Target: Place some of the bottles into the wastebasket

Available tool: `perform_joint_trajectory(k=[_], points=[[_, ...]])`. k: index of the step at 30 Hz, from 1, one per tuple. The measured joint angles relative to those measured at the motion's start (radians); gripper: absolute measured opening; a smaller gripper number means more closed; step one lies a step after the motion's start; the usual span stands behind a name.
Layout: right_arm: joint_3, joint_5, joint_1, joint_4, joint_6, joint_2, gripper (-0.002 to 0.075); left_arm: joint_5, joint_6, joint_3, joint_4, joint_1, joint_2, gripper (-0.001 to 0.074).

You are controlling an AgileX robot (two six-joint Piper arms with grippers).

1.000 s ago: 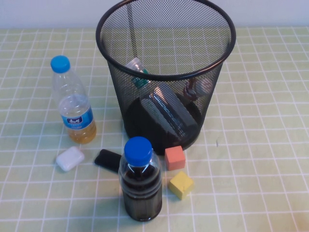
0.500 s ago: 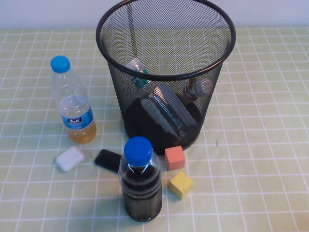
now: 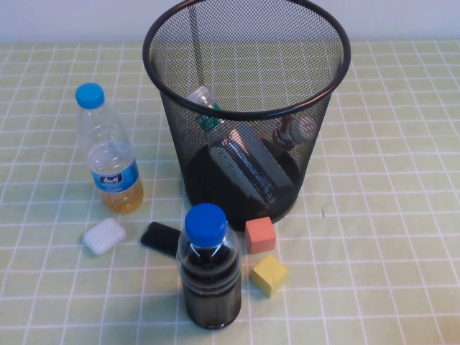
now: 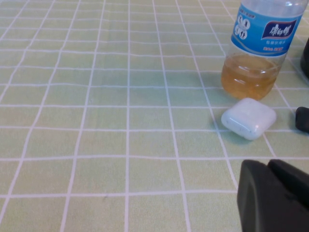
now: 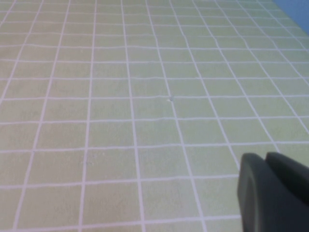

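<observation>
Lying inside the wastebasket (image 3: 248, 108), at about 12 o'clock on the table, are the two bottles: the one with the white-and-green label (image 3: 205, 106) leans against the mesh wall on the basket's 9 o'clock side, and the smaller rounded one with the brown neck band (image 3: 293, 131) rests toward 3 o'clock, both on dark flat items at the bottom that cannot be made out. Just outside the basket's base at 6 o'clock sits an orange cube (image 3: 260, 235), with a yellow cube (image 3: 269, 274) just beyond it. A dark blue-capped bottle (image 3: 208, 269) stands upright at 6 o'clock of the table, a black flat object (image 3: 161, 238) beside it toward 9 o'clock, then a white earbud case (image 3: 104, 236). A tall clear blue-capped bottle (image 3: 109, 154) with amber liquid stands upright at 9 o'clock of the basket. Neither arm shows from above. The left gripper (image 4: 275, 193) hangs low over the cloth near the earbud case (image 4: 248, 118) and tall bottle (image 4: 256, 48), jaws pressed together, empty. The right gripper (image 5: 273, 186) hovers over bare cloth, jaws likewise closed on nothing. A green tablecloth with a white grid (image 3: 388, 215) covers the table; a pale wall runs behind.
</observation>
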Motion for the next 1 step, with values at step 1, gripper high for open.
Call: perform_joint_trajectory(k=[1], points=[[0.000, 0.000, 0.000, 0.000, 0.000, 0.000, -0.0010, 0.000, 0.000, 0.000, 0.000, 0.000, 0.000, -0.0004]])
